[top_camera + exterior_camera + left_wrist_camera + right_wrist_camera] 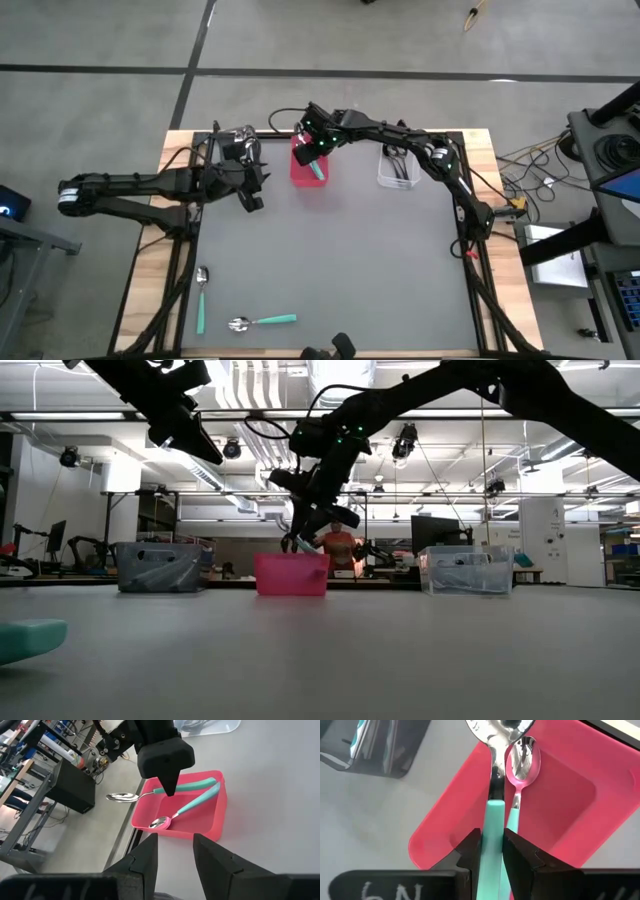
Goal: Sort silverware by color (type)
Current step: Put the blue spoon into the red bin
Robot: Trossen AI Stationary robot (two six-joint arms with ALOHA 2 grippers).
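While glossy pink bin (212, 827) waits, right claw (491, 852) pinches smooth teal-handled spoon (494, 820)

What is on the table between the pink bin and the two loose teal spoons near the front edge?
Nothing. In the high view the grey mat is bare from the pink bin to the two teal spoons.

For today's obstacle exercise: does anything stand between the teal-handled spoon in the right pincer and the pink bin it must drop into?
Nothing visible does. The right pincer holds the teal-handled spoon directly over the pink bin. Only another teal spoon lies inside, leaving room beside it.
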